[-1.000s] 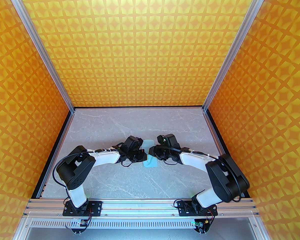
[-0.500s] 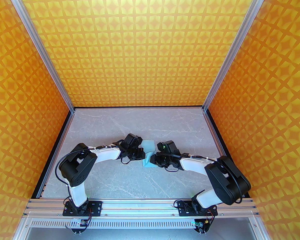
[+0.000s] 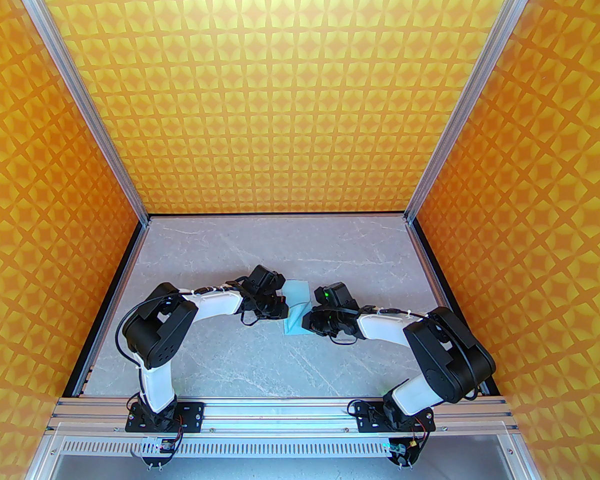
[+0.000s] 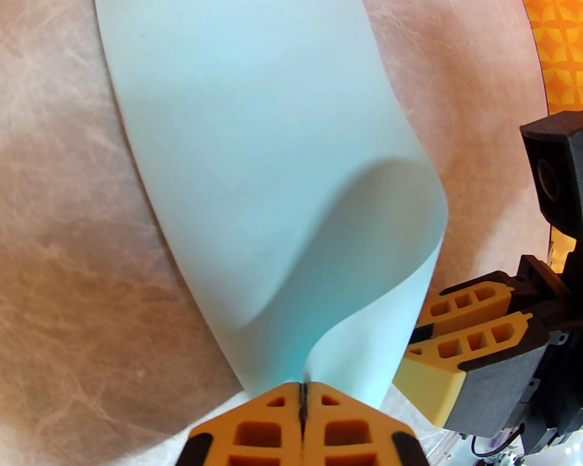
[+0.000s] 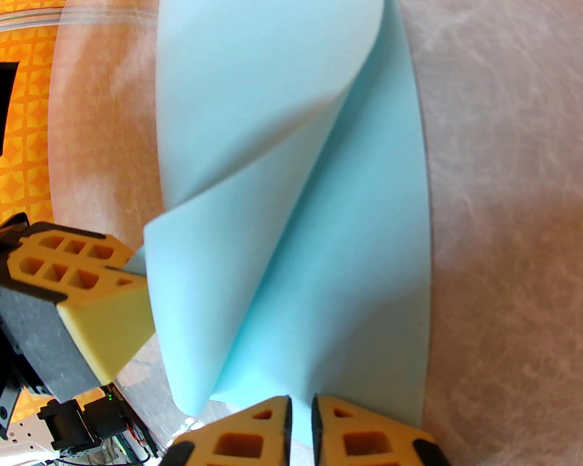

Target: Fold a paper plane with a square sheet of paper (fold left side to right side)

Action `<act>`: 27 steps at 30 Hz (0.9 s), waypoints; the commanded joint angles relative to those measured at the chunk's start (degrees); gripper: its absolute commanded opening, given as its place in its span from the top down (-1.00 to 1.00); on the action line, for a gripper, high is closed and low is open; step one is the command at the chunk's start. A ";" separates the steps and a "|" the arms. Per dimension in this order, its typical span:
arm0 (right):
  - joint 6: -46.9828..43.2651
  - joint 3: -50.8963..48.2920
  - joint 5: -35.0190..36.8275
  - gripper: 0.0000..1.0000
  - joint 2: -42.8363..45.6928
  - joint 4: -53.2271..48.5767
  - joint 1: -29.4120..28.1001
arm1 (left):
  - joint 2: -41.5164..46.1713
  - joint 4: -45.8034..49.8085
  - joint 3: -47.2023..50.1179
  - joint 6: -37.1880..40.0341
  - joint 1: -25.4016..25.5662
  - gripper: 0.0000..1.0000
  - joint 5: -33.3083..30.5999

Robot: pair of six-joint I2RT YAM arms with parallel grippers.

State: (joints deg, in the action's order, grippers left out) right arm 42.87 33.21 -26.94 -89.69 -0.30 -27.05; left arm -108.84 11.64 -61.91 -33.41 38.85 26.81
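The square sheet of paper [image 3: 297, 309] lies at the middle of the grey, marble-veined table [image 3: 220, 363]. It is pale light-blue, matte and smooth, with 1 side curled up and over in a soft roll (rounded rather than pressed flat). The left gripper [image 4: 302, 392] reaches in from 9 o'clock in the top view. Its 2 orange, lattice-celled fingers [image 4: 354, 430] are pressed together on the sheet's lifted edge, at 6 o'clock in its own wrist view. The right gripper [image 5: 301, 406] comes in from 3 o'clock, its jaws a narrow slit apart with the sheet's near edge lying in that slit. Orange walls [image 3: 300, 93] with a yellow star pattern surround the table.
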 commanded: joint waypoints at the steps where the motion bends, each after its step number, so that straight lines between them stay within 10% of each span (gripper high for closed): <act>1: -1.30 0.49 3.42 0.68 -1.70 -2.85 -0.20 | -1.13 2.34 -2.07 2.96 -0.44 1.00 1.11; 27: -2.53 1.50 5.48 0.73 -2.09 -5.59 -0.20 | -2.30 5.74 -4.62 7.04 -3.00 1.00 0.93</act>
State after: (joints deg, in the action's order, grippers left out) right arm 41.89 34.28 -25.87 -90.11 -2.00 -27.05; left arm -111.98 15.90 -65.43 -27.94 36.29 27.22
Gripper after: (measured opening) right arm 0.136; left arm 0.041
